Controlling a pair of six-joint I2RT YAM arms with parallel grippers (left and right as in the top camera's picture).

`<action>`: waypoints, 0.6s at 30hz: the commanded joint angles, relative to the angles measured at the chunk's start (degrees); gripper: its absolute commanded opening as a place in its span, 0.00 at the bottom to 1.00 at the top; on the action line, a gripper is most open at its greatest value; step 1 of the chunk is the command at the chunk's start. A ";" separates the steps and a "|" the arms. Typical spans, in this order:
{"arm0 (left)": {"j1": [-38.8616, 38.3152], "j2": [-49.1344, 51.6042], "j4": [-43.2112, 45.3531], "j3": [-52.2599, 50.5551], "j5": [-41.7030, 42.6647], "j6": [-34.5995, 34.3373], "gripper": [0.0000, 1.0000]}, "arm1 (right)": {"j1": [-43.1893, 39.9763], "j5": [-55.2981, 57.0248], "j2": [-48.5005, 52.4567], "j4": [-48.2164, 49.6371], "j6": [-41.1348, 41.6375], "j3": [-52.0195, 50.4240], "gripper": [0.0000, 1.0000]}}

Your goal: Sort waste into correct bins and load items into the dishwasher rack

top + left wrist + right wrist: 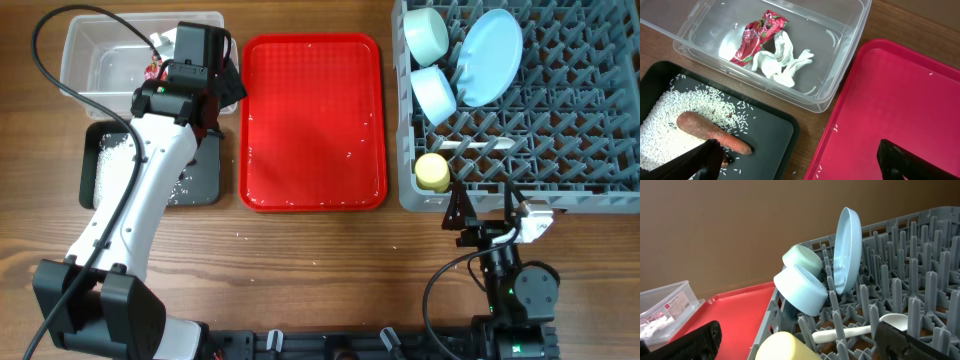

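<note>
My left gripper (213, 108) (800, 167) is open and empty, high over the gap between the black tray (772, 132) and the red tray. The black tray holds loose white rice (667, 127), the carrot-like stick (710, 131) and a small brown chunk (726, 161). The clear tub (840, 75) holds the red-and-white wrapper (757, 37) and white paper scrap (780, 62). The grey rack (570, 130) holds the light-blue plate (490, 55), pale green-white bowl (425, 33), light-blue bowl (435, 92), yellow cup (432, 172) and white spoon (855, 329). My right gripper (487, 215) (800, 347) is open and empty at the rack's front edge.
The flat red serving tray (312, 120) lies between the bins and the rack, with a few rice grains on it. A few grains also lie on the wooden table (320, 260) in front of it.
</note>
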 commanded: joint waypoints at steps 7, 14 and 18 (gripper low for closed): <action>0.24 -3.34 -0.59 0.37 -3.32 1.49 1.00 | 0.28 -0.11 0.04 0.09 0.61 -0.48 1.00; 1.84 -13.09 11.54 -7.67 3.67 3.61 1.00 | 0.28 -0.11 0.04 0.09 0.61 -0.48 1.00; 5.73 -23.06 24.41 -21.81 19.37 12.13 1.00 | 0.28 -0.11 0.04 0.09 0.61 -0.48 1.00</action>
